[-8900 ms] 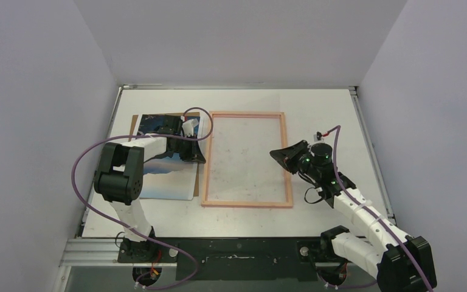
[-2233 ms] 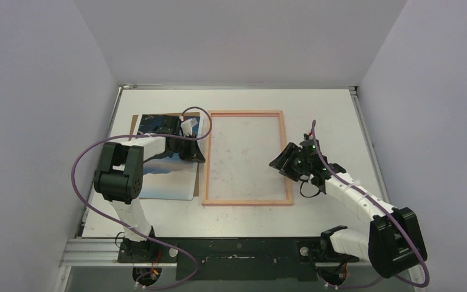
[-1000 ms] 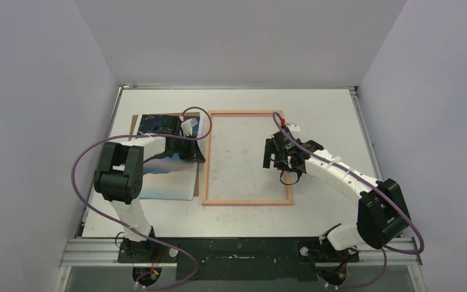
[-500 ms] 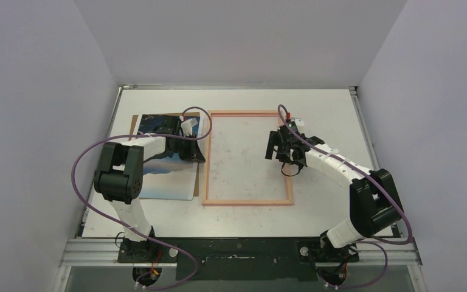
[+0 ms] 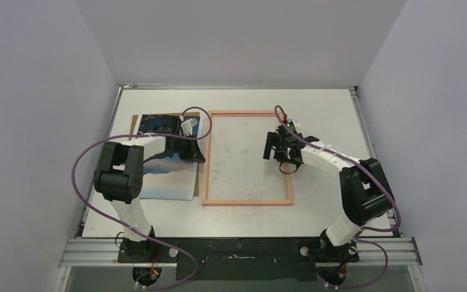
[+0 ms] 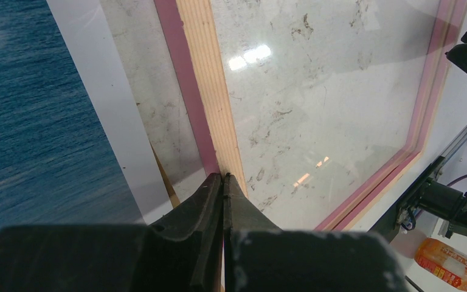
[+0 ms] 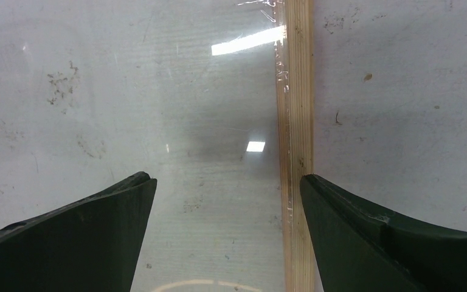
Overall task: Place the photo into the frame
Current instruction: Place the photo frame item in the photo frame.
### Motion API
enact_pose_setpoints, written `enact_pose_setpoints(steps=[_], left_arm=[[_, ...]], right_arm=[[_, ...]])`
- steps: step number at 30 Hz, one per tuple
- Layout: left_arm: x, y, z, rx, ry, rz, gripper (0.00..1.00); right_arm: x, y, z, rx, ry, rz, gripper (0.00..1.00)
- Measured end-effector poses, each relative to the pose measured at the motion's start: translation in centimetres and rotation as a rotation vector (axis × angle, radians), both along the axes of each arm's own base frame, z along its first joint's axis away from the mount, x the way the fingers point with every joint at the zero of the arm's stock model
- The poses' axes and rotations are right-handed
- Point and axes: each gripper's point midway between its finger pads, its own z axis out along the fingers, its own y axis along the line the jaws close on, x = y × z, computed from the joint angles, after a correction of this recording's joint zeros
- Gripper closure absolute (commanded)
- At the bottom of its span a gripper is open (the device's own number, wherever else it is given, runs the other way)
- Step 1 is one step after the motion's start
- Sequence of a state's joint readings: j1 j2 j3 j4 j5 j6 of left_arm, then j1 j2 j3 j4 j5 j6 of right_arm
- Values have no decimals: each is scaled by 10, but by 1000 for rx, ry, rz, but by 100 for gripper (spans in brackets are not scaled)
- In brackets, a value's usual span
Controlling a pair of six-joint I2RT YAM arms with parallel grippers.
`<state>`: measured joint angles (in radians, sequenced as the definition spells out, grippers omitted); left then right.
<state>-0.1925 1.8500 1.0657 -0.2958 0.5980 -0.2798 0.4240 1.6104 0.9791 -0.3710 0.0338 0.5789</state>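
Photo (image 6: 24, 109) thin, likely floppy: lift by an edge. Left end effector (image 6: 224, 179) closed tight at rail of frame (image 6: 210, 91); right end effector (image 7: 226, 179) wide, over opposite rail.

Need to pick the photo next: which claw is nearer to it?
Left. The left claw is shut at the photo's right edge, by the frame's left rail; the right claw hangs open over the frame's right rail.

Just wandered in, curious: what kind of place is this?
Probably a lab's robot test booth: a white table boxed in by plain walls, a left arm and right arm bolted at its near edge, a photo and frame laid out.
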Motion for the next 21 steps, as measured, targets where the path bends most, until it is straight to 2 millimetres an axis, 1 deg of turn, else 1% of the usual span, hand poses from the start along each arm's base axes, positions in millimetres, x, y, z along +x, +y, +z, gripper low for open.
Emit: enact_pose_setpoints(steps=[7,21], left_arm=[[0,0,0,1,0,0,100],[1,0,-1,-10,7,-3,100]], right_arm=[[-1,2,-5,19,7,8,5],[-3,12,-4,46,6,30,4]])
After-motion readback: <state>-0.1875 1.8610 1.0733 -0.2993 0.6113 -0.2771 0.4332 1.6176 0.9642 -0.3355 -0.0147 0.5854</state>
